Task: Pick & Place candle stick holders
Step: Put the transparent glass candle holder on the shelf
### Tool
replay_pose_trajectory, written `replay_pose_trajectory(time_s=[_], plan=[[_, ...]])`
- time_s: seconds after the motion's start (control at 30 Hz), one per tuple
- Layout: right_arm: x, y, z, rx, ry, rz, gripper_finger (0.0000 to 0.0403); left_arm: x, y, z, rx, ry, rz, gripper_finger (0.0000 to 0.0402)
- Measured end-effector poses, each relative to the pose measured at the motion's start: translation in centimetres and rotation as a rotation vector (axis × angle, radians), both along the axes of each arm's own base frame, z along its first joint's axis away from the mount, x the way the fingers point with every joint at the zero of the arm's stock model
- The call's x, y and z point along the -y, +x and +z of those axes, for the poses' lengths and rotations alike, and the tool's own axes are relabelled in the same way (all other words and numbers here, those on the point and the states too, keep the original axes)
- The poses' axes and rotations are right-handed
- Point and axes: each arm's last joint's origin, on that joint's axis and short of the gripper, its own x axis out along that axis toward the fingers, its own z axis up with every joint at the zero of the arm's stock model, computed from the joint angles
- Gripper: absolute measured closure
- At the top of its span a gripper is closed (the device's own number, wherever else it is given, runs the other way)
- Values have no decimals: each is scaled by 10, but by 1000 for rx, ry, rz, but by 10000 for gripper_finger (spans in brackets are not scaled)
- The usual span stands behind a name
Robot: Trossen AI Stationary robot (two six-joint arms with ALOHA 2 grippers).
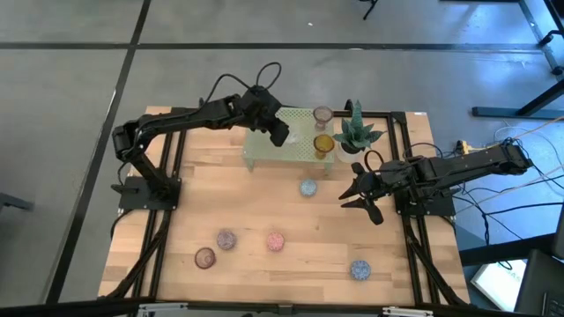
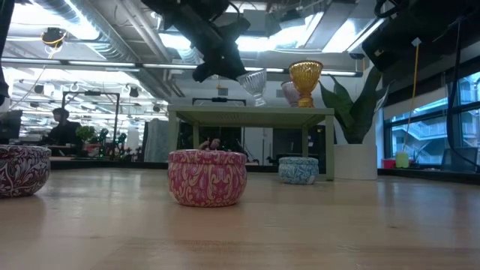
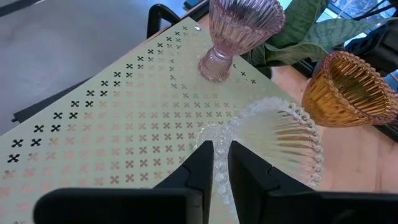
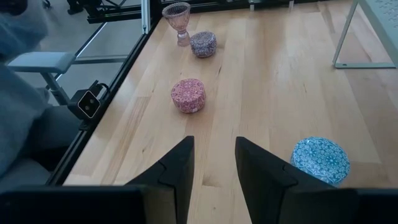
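My left gripper (image 1: 280,132) is over the pale green perforated stand (image 1: 264,150), shut on a clear glass holder (image 3: 273,134). In the low view the clear holder (image 2: 253,81) tilts just above the stand top (image 2: 251,112). A pink-mauve goblet holder (image 1: 322,115) and an amber one (image 1: 323,145) stand on their feet on the stand. Round patterned holders sit on the table: blue (image 1: 307,187), mauve (image 1: 226,239), pink (image 1: 276,241), blue (image 1: 359,269), and a brownish goblet (image 1: 205,257). My right gripper (image 1: 357,198) is open and empty above the table's right side. My left gripper pinches the clear holder's beaded rim (image 3: 219,163) between its two fingers, apparently one finger inside the cup and one outside. The fingers come slanting down from the table's left. The holder hangs tilted, foot toward the stand; whether the foot touches, I cannot tell.
A spiky green potted plant (image 1: 357,132) stands right of the stand, close to the amber holder. Black frame rails (image 1: 401,167) run along the table's sides. Bare wood lies in the table's middle (image 1: 264,202).
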Motion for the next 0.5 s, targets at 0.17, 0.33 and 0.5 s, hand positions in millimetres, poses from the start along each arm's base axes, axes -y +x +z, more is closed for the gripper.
replay_pose_trajectory(time_s=[0.17,0.33,0.5], plan=[[0,0,0,0,1,0,282,0,0,0,3,4,-2,354],[0,0,0,-1,1,-1,282,-1,1,2,17,17,3,353],[0,0,0,-1,1,-1,282,0,0,0,-1,11,6,371]])
